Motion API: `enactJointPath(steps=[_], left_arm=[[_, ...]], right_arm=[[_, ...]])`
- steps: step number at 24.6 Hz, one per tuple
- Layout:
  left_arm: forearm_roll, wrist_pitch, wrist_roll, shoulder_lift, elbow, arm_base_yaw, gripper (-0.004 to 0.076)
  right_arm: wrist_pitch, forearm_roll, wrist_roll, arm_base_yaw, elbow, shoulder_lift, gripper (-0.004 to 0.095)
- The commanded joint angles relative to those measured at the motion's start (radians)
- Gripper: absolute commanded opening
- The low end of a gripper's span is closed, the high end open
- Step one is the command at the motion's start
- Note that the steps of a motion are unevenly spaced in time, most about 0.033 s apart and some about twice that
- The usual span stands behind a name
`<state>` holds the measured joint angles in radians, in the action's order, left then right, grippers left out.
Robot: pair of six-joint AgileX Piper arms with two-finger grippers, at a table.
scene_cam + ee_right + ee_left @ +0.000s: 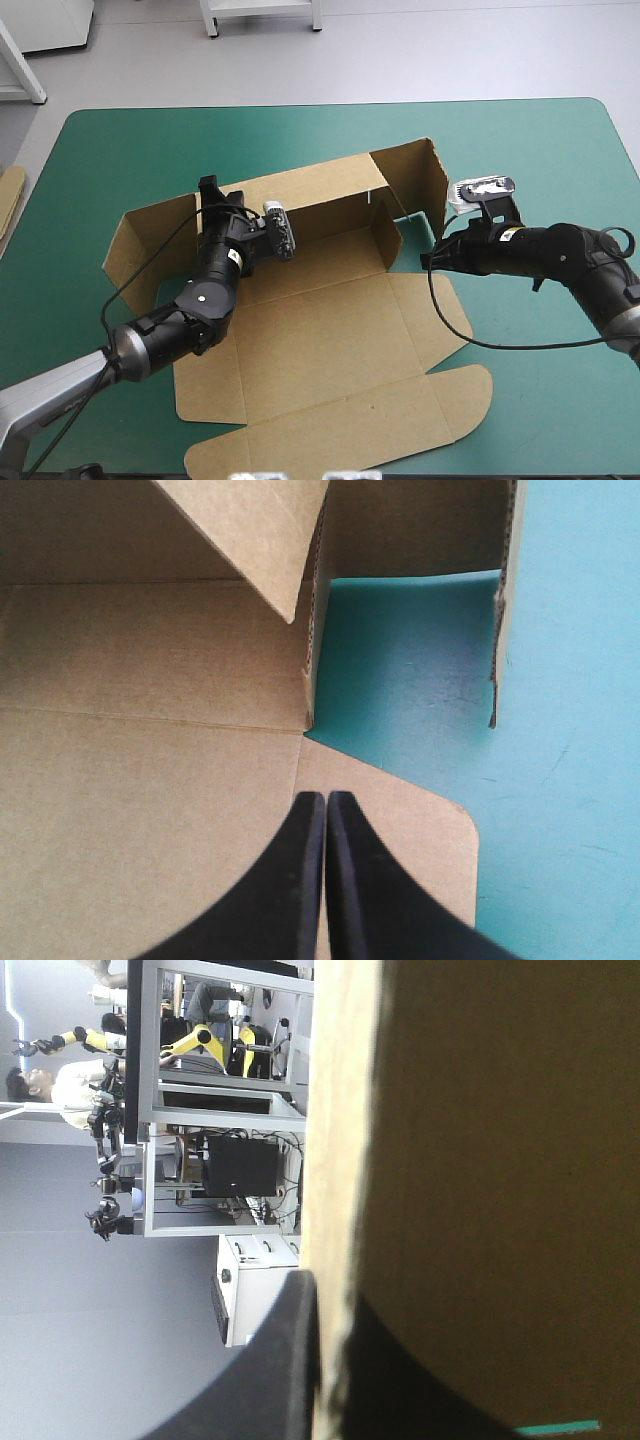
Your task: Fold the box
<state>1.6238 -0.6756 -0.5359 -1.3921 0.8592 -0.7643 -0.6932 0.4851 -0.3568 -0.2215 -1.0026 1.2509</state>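
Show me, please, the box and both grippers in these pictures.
box [330, 320], high view, on its flat middle panel.
left gripper [335, 1295], left wrist view, between fingertips clamping the box's wall.
right gripper [325, 802], right wrist view, where the shut fingertips meet.

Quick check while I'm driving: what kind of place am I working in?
Probably a robot test bench in an indoor workroom: a table covered in teal-green, a half-folded brown box on it, spare board at its left edge.

Near flap of the box [330, 330] running off the high view's lower edge, spare board [10, 200] being cropped at far left — raised wall [480, 1160] blocking the left gripper [330, 1370] camera's outlook.
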Motion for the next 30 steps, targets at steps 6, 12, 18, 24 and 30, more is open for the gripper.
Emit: enactJointPath(steps=[6,12,18,24,30], left_arm=[[0.018,-0.026,-0.02,0.027,0.026,-0.003,-0.0009],[0.018,-0.026,-0.02,0.027,0.026,-0.003,-0.0009],[0.018,-0.024,-0.02,0.027,0.026,-0.003,-0.0009],[0.018,-0.024,-0.02,0.027,0.026,-0.003,-0.0009],[0.011,-0.022,0.007,0.027,0.026,-0.003,-0.0008]], right_arm=[[0.034,0.025,-0.007,0.001,-0.036,-0.021,0.0],[0.063,0.032,-0.007,0.001,-0.04,-0.021,0.0],[0.02,0.03,-0.007,0.001,-0.165,0.009,0.0],[-0.064,0.014,0.019,0.001,-0.38,0.094,0.0],[-0.14,0.014,0.029,0.001,-0.58,0.203,0.0]])
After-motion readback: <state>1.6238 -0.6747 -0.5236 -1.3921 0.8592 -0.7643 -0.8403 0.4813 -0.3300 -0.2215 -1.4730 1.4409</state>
